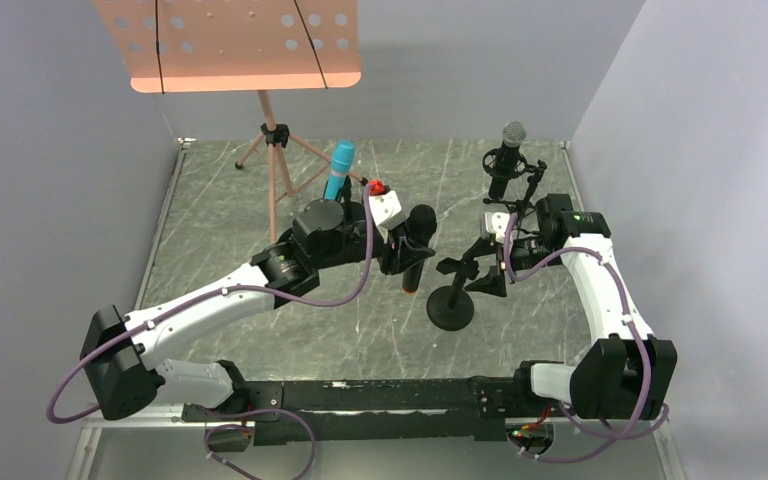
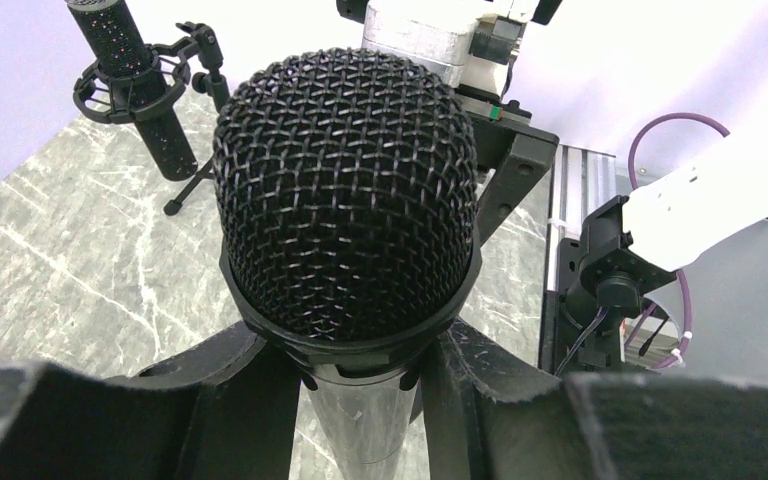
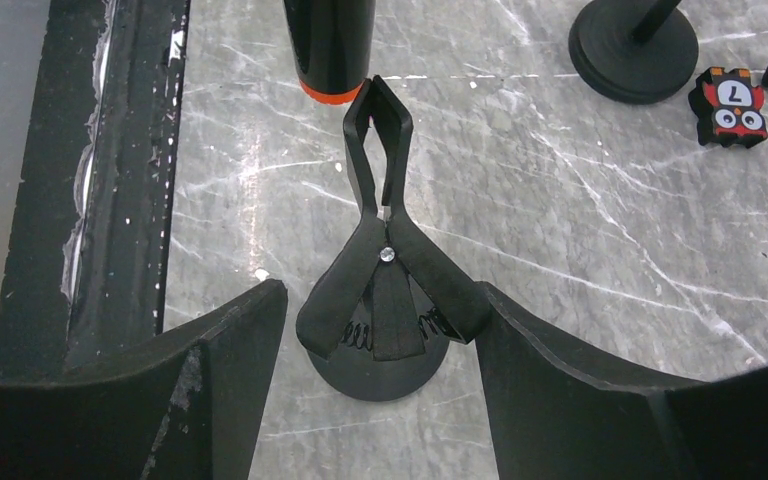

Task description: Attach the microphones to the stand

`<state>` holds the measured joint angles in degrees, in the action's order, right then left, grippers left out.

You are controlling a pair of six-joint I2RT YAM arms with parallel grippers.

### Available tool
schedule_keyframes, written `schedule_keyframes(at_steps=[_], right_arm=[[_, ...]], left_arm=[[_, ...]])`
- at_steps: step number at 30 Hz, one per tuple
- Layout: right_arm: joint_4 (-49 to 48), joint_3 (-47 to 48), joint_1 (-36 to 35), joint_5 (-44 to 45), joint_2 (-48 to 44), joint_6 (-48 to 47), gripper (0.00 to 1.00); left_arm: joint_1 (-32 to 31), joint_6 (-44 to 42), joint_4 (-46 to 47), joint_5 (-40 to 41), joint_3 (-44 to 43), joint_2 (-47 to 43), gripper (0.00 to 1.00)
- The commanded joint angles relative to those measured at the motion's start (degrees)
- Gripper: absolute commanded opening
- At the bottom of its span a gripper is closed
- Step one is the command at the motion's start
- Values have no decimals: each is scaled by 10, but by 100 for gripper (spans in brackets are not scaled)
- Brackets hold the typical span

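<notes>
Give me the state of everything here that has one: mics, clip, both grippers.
Left gripper: shut on the orange-ended mic, head up.
Right gripper: open, straddling the spring clip.
Spring clip: pinched shut, empty.
Silver-headed mic: upright in its shock mount.
Blue mic: upright, lower end hidden behind the left arm.

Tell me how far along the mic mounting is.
Done: silver-head mic sits in its mount; blue mic stands upright, apparently mounted. In hand: left gripper holds the orange-ended mic near the closed clip, which the open right gripper straddles. Left: open clip, seat mic.

3 microphones [image 1: 340,165], 2 arms [image 1: 210,300]
</notes>
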<state>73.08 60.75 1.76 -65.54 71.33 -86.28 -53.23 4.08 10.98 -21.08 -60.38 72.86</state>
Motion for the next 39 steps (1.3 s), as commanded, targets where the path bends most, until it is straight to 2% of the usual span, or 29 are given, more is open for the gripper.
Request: schedule_keyframes(at_steps=[1,5,10,16,31,39], right_arm=[[-8,1,-3,-8,-12,-9,72],[-5,2,-3,-12,-14,-9,68],[0,5,-3,-18,-14,-7,37],[-2,2,-2,-15,-16,-3,24],[8,5,-3,-12,-9,-8,19],[15,7,-3,-10,-8,-14,19]], left_arm=[[-2,-7,32,-6,-9,-18,0],[-2,-8,31,-8,-12,-16,0],[-2,-8,34,-16,-24,-3,0],[-4,-12,34,-31,-57,32,0],[-19,19,87,-82,-98,121,0],[-22,42,157,-74,-59,148,0]])
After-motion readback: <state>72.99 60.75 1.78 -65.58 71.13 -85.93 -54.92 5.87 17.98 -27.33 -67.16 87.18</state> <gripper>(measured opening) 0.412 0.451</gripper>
